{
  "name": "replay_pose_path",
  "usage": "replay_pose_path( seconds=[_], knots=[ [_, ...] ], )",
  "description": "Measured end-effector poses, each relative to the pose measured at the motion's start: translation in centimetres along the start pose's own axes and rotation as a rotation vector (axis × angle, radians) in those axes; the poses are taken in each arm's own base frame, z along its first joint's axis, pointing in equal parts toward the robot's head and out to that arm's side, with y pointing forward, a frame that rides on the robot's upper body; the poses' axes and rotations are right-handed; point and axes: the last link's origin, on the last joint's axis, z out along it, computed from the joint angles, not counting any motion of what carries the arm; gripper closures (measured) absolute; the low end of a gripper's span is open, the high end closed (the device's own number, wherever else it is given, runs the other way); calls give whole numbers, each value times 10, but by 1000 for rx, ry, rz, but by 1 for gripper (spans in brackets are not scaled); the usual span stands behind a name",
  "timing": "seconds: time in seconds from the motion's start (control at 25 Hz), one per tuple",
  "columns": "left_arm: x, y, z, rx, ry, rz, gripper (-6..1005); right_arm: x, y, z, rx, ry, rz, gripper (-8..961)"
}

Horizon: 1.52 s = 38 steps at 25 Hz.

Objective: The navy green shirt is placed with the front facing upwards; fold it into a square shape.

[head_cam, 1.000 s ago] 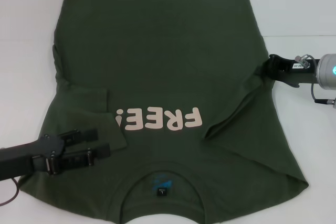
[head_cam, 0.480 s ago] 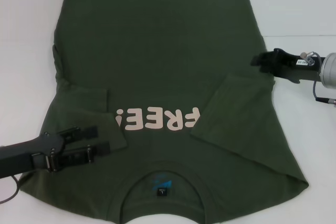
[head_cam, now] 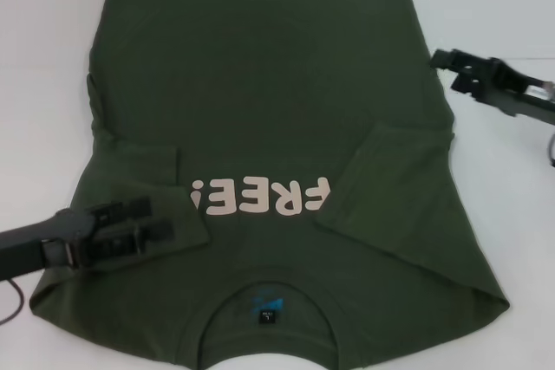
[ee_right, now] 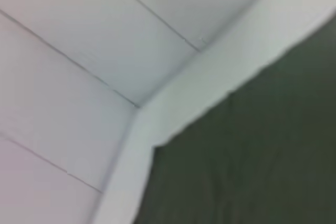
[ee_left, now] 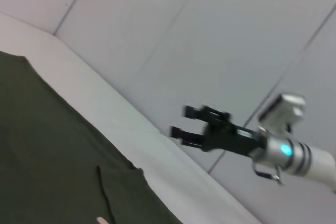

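The navy green shirt lies flat on the white table, front up, with its collar and neck label nearest me. The pink "FREE!" lettering reads upside down. Both sleeves are folded inward: the right sleeve covers the edge of the lettering, and the left sleeve lies on the chest. My left gripper hovers open over the shirt's lower left, holding nothing. My right gripper is open and empty, off the shirt's right edge. The left wrist view shows the right gripper in the air beyond the shirt.
White table surface borders the shirt on both sides and at the far end. The right wrist view shows the shirt against the table's white edge and a pale wall behind.
The right gripper let go of the right sleeve, which now lies folded over the chest, then rose. The left gripper drew back slightly to the left.
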Motion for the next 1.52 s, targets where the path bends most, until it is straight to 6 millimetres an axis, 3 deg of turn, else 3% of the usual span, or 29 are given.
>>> replay_pose_path(
  seconds=[0.2, 0.32, 0.52, 0.96, 1.28, 1.52],
  knots=[
    [13, -8, -13, 57, 15, -114, 111, 1, -9, -36, -66, 5, 12, 74],
    [21, -15, -23, 111, -18, -224, 111, 5, -17, -57, -74, 28, 48, 46],
    [25, -32, -43, 304, -214, -451, 110, 8, -30, -91, -60, 91, 63, 20],
    [33, -54, -47, 537, -435, -522, 111, 12, -38, -102, -23, 122, 47, 24],
    [40, -57, -56, 608, -485, -501, 110, 7, -39, -104, -14, 124, 43, 23],
    [34, -57, -51, 607, -536, -501, 110, 7, -40, -103, -5, 123, 42, 23]
  ],
)
